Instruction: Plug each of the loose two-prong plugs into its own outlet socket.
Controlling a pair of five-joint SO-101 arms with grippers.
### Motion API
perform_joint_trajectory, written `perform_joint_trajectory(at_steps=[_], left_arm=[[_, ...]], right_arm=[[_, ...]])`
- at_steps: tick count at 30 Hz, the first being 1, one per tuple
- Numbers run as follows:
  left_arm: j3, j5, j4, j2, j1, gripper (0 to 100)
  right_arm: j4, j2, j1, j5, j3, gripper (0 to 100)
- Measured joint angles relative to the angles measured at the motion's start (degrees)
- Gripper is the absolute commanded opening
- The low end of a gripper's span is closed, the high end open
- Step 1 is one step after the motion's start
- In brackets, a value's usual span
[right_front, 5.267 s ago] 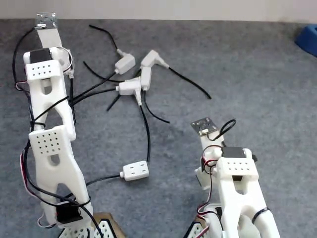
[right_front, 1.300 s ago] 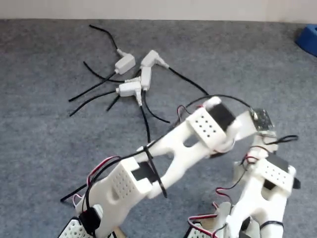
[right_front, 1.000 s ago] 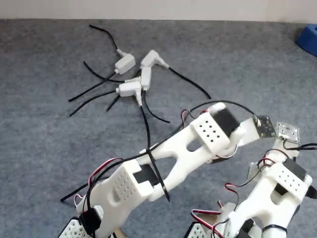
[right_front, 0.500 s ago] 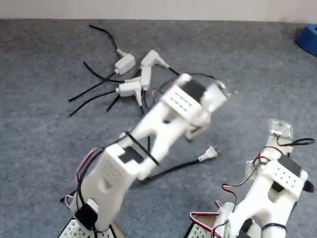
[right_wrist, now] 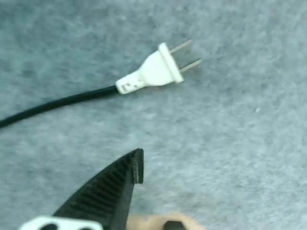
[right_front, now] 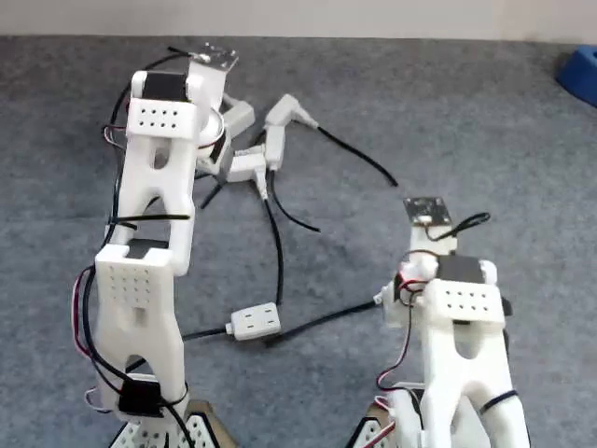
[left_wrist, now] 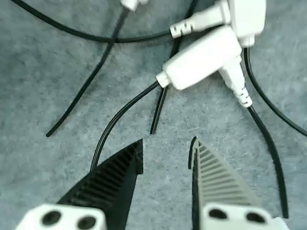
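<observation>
High view: left arm [right_front: 154, 187] stretches to the far-left part of the grey table [right_front: 485, 121], wrist over a cluster of white connectors [right_front: 273, 140] with black cords fanning out from them. Two-socket outlet block [right_front: 255, 321] lies toward the front edge, between the two arms, both sockets empty. Right arm [right_front: 462, 317] stands at the front right. Loose two-prong plug [right_front: 380, 300] lies just beside its wrist, the plug's cord running toward the outlet block. Blue object [right_front: 580, 75] at the far-right corner. Left wrist view: left gripper [left_wrist: 165, 151] is parted to a moderate gap, holding nothing, over bare table. Just beyond its tips lies a white connector [left_wrist: 204, 60], with a second connector [left_wrist: 247, 17] touching it and thin black cords [left_wrist: 120, 120] crossing around them. Right wrist view: the plug [right_wrist: 156, 69] lies flat on the table, both prongs bare, black cord [right_wrist: 57, 103] trailing off. Right gripper [right_wrist: 144, 165] sits near the plug, not touching it; it is fully open.
</observation>
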Motion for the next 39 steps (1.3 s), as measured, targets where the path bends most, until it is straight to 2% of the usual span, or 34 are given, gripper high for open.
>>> perform_joint_trajectory(at_steps=[3,7,13,20,25,39], left_arm=[[0.18,-0.18,0.0,0.0,-0.35,17],[0.44,-0.18,0.0,0.0,-0.35,17],[0.53,-0.18,0.0,0.0,-0.35,17],[0.53,-0.18,0.0,0.0,-0.35,17],[0.53,-0.18,0.0,0.0,-0.35,17],[0.53,-0.18,0.0,0.0,-0.35,17]], right_arm=[[0.79,0.0,-5.36,-12.66,-2.29,60.6],[-1.32,0.0,-8.88,-36.04,-4.75,60.6],[-13.36,0.0,-10.29,-52.22,0.09,60.9],[-32.0,0.0,-11.69,-55.56,13.19,60.8],[-33.85,0.0,-11.96,-58.73,13.27,60.7],[-34.02,0.0,-11.08,-58.99,7.82,60.7]])
